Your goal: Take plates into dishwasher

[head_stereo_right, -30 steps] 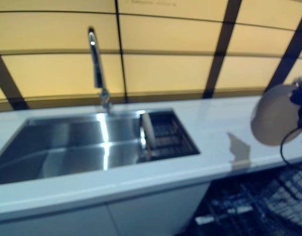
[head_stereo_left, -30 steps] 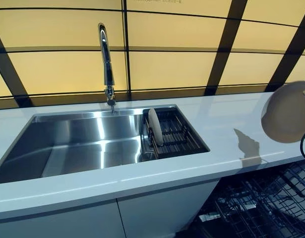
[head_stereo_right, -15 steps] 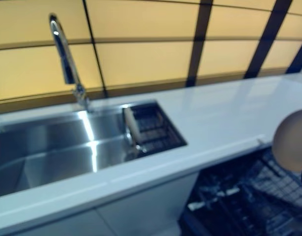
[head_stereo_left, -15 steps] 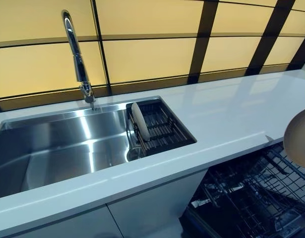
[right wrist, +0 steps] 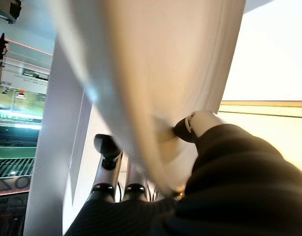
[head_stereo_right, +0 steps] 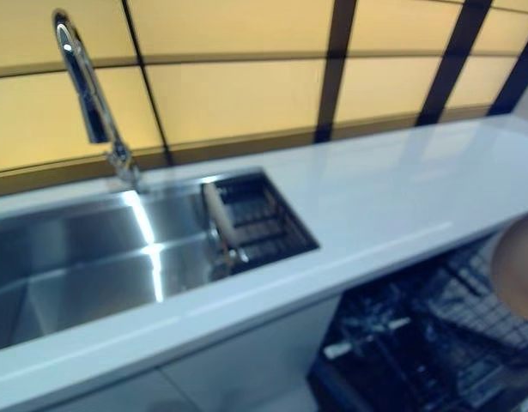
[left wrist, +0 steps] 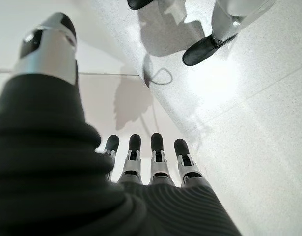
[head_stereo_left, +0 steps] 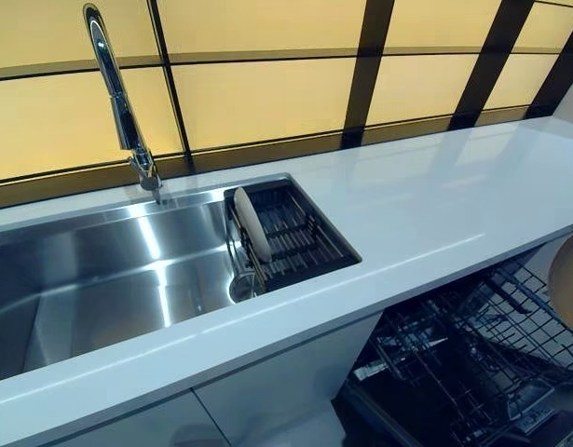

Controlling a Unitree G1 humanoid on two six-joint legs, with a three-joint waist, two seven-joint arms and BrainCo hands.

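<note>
Only its wrist view shows the right hand (right wrist: pixel 190 129) pinching a cream plate (right wrist: pixel 155 73) between thumb and fingers, while the eye views catch just that plate's edge above the open dishwasher rack (head_stereo_left: pixel 472 363), and the left hand (left wrist: pixel 141 167) hangs with straight, empty fingers.

No readable text, label or number here except the large characters on a sign in the right wrist view. The table (head_stereo_left: pixel 426 205), the sink (head_stereo_left: pixel 100 270) and the wall panels (head_stereo_left: pixel 267 93) carry no print, and the dishwasher rack (head_stereo_left: pixel 472 354) shows no legible marking.
</note>
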